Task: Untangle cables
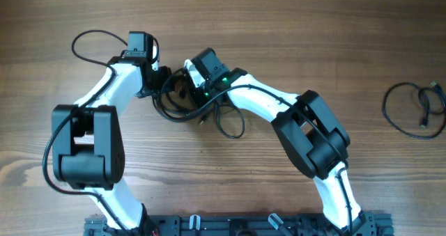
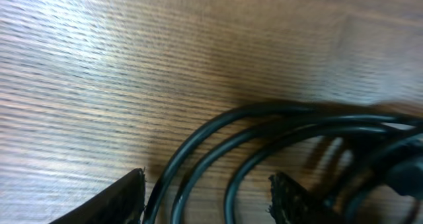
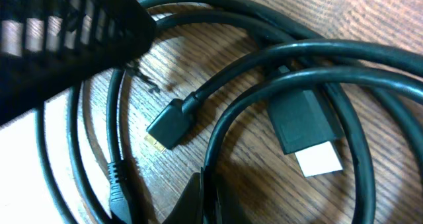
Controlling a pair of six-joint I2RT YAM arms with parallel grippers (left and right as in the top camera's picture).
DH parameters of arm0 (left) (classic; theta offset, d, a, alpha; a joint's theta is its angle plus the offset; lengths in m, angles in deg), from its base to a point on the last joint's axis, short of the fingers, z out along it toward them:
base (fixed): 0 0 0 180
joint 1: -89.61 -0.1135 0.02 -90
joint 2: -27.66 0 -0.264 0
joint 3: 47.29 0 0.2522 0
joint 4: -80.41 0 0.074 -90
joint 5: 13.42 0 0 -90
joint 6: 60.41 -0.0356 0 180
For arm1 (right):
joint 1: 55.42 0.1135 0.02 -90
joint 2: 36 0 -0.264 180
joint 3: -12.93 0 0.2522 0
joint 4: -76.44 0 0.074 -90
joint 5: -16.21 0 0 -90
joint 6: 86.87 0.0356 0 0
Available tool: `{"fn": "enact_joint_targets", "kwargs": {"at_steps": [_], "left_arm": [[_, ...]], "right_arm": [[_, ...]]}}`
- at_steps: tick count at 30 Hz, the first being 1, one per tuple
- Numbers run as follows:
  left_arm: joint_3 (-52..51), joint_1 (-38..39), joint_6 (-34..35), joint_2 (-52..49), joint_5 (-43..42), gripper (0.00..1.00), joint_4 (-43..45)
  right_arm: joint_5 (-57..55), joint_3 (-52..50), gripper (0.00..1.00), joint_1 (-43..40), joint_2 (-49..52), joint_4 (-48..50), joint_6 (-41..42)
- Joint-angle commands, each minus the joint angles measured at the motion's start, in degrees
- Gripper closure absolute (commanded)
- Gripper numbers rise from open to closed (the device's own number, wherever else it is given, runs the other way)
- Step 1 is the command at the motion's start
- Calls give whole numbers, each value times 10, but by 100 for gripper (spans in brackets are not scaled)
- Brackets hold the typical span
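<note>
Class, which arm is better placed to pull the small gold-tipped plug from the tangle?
Right, probably: its wrist camera shows the gold-tipped plug lying exposed close by, whereas the left wrist camera shows only cable loops, no plug.

tangled cables centre, lone cable far right

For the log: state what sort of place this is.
Probably a robotics test bench: a wooden table, the left arm and right arm mounted on a rail at its edge, and tangled cables between them.
</note>
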Motion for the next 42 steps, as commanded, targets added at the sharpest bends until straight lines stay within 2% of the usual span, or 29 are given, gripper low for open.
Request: {"fn": "enact_joint_targets", "kwargs": {"at_steps": [1,4,9,12,15,16,18,19,20,27,34,37,40,42], "left_arm": [[-1,2,-11,-33,-3,39,2],[-1,2,-11,-43,-3,44,7],[-1,2,-11,-45,-3,61,14],[-1,2,-11,-45,-3,60,15],[-1,2,-9,-45,-3,55,18],[-1,2,-9,-45,-3,52,18],[-1,3,-9,-45,-3,43,21],[-1,4,-9,-45,-3,42,22],[-1,4,-9,-45,-3,41,23],[-1,4,-9,-45,-3,42,24],[-1,4,-9,-45,-2,42,24],[-1,4,-9,-45,-3,42,24],[-1,4,-9,-45,-3,42,24],[-1,4,-9,-45,-3,42,24]], "right_arm": [[64,-17,96,-17,30,-3,44],[162,-15,96,-42,17,2,41],[465,-15,96,-109,-25,77,105],[584,-15,95,-147,-32,143,175],[589,-16,95,-167,-32,151,195],[581,-17,95,-167,-32,144,189],[532,-19,88,-156,-32,116,171],[490,-20,80,-146,-32,92,152],[443,-20,72,-134,-32,71,138],[169,-20,63,-46,-32,23,73],[-85,-19,42,20,-32,16,4],[-117,-19,41,24,-32,25,-4],[-117,-20,49,26,-26,23,-4],[-118,-20,50,30,-19,18,-23]]}}
